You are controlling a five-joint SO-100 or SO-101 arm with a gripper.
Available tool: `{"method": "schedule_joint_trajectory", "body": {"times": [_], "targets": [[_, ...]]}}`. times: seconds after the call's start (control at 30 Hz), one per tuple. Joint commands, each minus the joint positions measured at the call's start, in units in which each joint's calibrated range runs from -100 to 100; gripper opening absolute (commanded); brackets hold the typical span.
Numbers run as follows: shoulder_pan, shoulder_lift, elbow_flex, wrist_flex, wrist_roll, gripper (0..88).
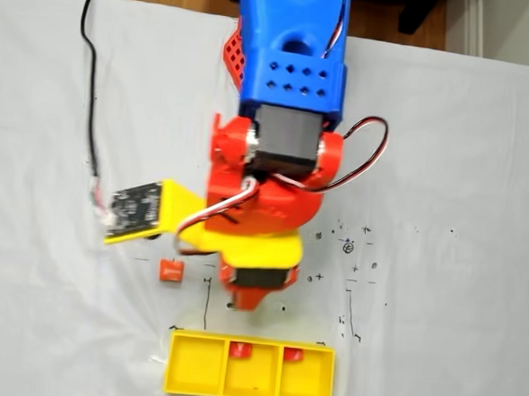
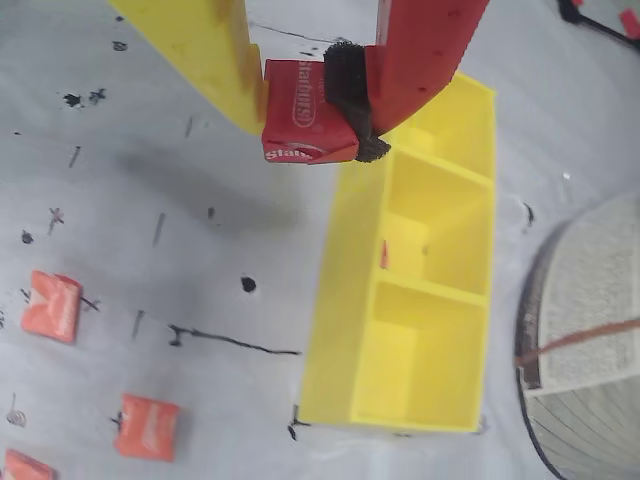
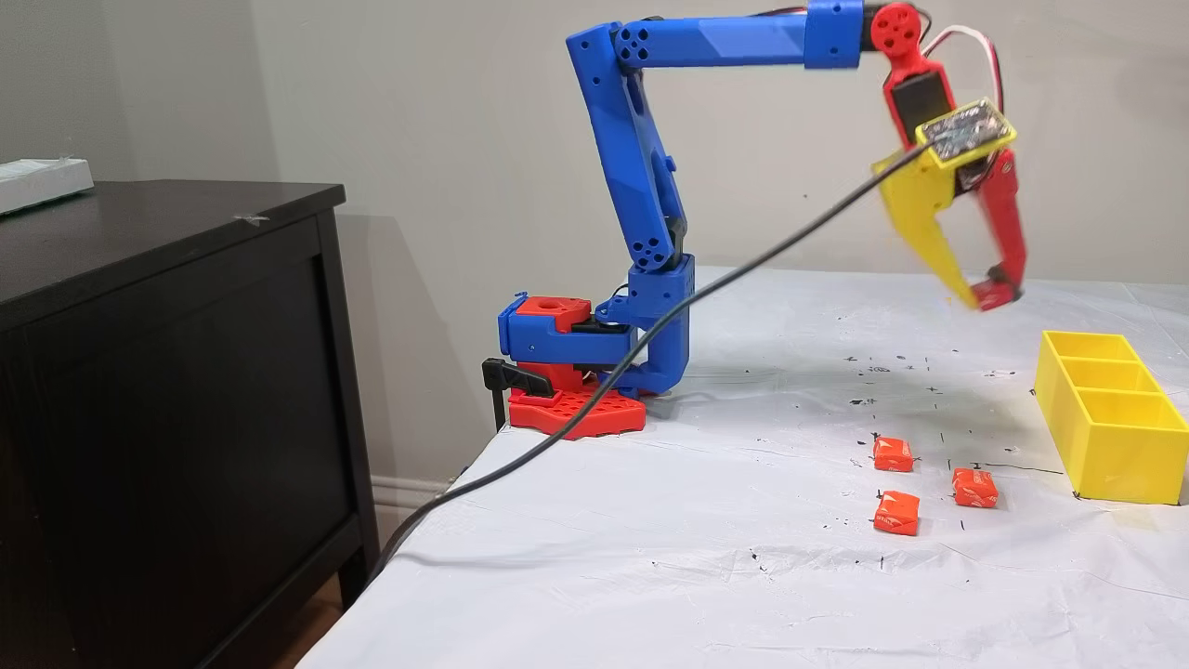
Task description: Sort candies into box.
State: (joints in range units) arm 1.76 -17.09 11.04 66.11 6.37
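In a fixed view from above, the gripper (image 1: 245, 297) is seen raised over the white table cloth (image 1: 463, 174), just short of the yellow box (image 1: 249, 370), which lies near the bottom edge of the picture with its three compartments in a row. A red candy (image 1: 240, 347) is seen in the middle compartment and another (image 1: 293, 353) in the right one; the left compartment is seen bare. One orange candy (image 1: 170, 269) lies on the cloth to the left of the gripper. In the wrist view, a red candy with white lettering (image 2: 305, 124) is clamped between the yellow finger (image 2: 205, 55) and the red finger (image 2: 420, 50), held above the cloth just beside the long wall of the box (image 2: 335, 330). Three orange candies (image 2: 52, 306) (image 2: 148, 427) (image 2: 22, 468) are spread on the cloth toward the lower left corner. In a fixed view from the side, the gripper (image 3: 986, 295) is held high in the air, closed on the red candy, above the cloth and short of the box (image 3: 1110, 446), which stands near the right edge. Three orange candies (image 3: 893, 453) (image 3: 974, 487) (image 3: 896, 513) lie near one another on the cloth, left of the box.
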Motion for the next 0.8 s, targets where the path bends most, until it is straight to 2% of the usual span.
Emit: {"method": "schedule_joint_trajectory", "body": {"times": [0.0, 0.53, 0.77], "targets": [[2.41, 3.26, -12.72, -0.09, -0.49, 0.2], [4.58, 24.38, -32.02, 0.24, -1.07, 0.2], [4.4, 27.1, -33.47, 0.57, -0.93, 0.2]]}}
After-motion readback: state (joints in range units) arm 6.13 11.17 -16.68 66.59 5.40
